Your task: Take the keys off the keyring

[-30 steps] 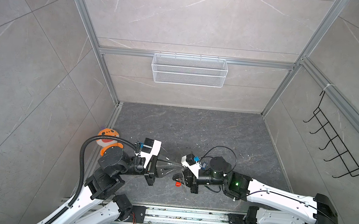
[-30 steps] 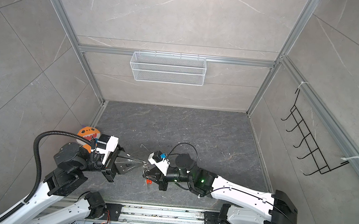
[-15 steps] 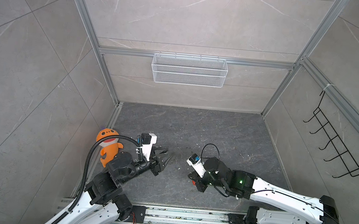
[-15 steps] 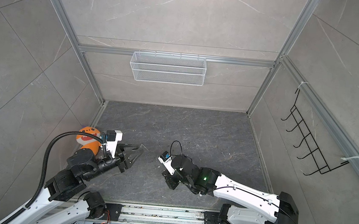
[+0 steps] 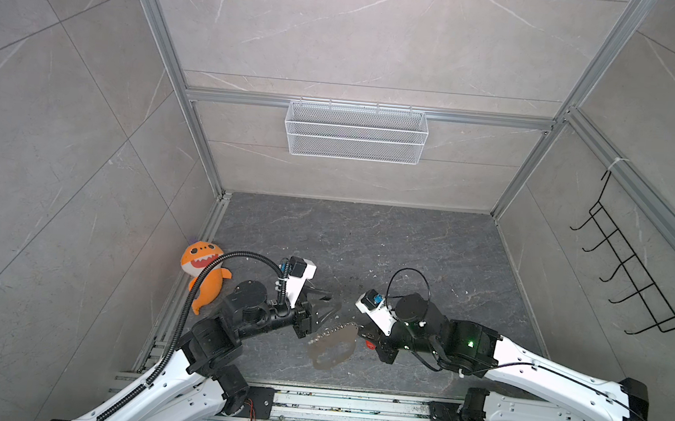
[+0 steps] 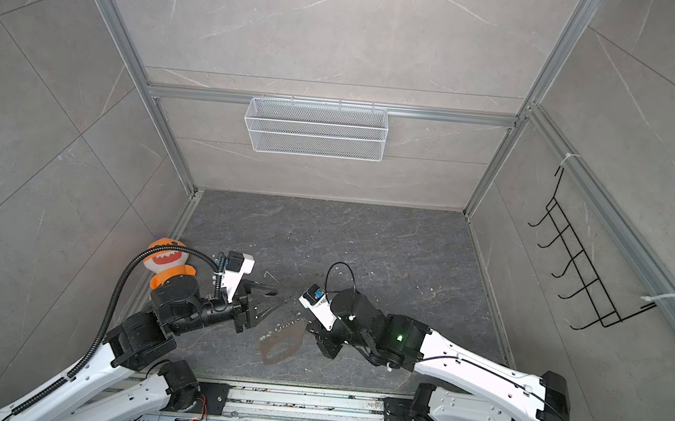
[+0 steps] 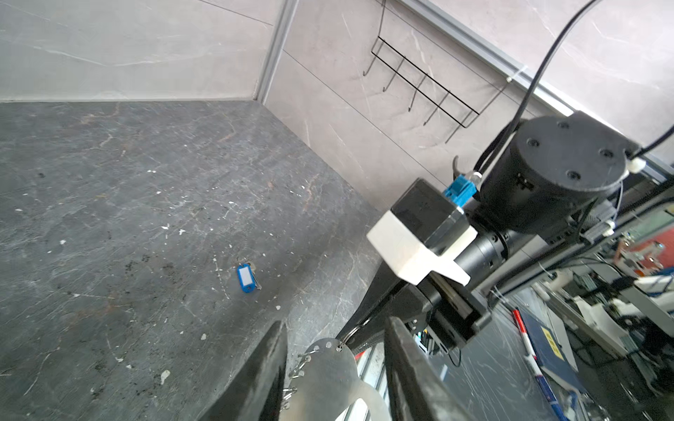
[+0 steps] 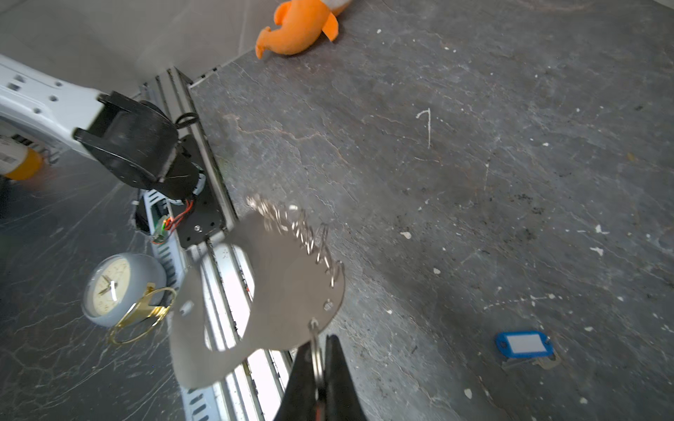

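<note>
Starting at the bottom edge of both top views, the two arms rise from the rail (image 5: 352,406) and meet over the lower middle of the dark floor (image 5: 366,243).

The right gripper (image 8: 319,346), at the bottom centre of the right wrist view, is clamped tight on the keyring's silver ring (image 8: 313,330). The flat grey fob (image 8: 288,277) hangs from that ring, blurred, with the rail showing through its cutout. A row of small rings (image 8: 299,226) lines its upper edge, also too blurred to count. In a top view the fob (image 5: 332,346) sits at lower centre, just left of the right gripper. A speck of red tag (image 5: 368,344) shows at the gripper's tip, but the key itself is too small to make out.

The left gripper (image 5: 329,303) hovers just up and left of the fob with its jaws parted and nothing between them. In the left wrist view its two dark fingers (image 7: 271,364) frame the fob's rounded end at the bottom of the frame without touching it.

Farther out, the blue-tagged key (image 7: 247,277) lies flat on the floor by itself, well apart from the ring. It appears at the lower right of the right wrist view (image 8: 525,344).

An orange plush toy (image 5: 203,270) rests against the left wall. A white wire basket (image 5: 355,132) hangs on the back wall at upper centre.
</note>
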You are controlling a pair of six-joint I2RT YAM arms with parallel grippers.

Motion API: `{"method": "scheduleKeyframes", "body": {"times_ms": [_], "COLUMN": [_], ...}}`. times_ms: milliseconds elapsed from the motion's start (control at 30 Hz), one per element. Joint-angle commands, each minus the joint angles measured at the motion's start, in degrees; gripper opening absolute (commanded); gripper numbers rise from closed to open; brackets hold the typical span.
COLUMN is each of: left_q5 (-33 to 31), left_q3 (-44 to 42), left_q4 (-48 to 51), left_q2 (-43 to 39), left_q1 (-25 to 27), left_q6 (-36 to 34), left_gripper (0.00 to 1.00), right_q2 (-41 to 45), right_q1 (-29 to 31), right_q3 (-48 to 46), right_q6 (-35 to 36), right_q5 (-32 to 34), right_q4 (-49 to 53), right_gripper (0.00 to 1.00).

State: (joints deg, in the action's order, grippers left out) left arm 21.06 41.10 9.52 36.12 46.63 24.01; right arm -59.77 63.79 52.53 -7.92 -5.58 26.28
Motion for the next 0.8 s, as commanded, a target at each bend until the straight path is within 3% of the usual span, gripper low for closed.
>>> {"method": "scheduleKeyframes", "body": {"times_ms": [0, 267, 767], "left_q5": [9.34, 18.53, 24.15], "left_q3": [0.26, -0.52, 0.41], "left_q4": [-5.80, -10.28, -14.26], "left_q2": [-0.17, 1.50, 6.77], "left_q1": [-0.05, -0.05, 0.56], "left_q6": [-1.76, -0.98, -0.30], "left_gripper": [0.45, 0.42, 0.23], "right_q2": [2.53, 5.96, 7.73], "right_q1": [0.24, 0.19, -0.15], "right_q3": [1.72, 0.95, -0.85], "right_q6": [3.26, 4.95, 4.94], "right_q5": [-3.67, -8.57, -12.96], "right_q4": [-3.37, -8.03, -12.28], "right_gripper": [0.00, 0.00, 0.00]}}
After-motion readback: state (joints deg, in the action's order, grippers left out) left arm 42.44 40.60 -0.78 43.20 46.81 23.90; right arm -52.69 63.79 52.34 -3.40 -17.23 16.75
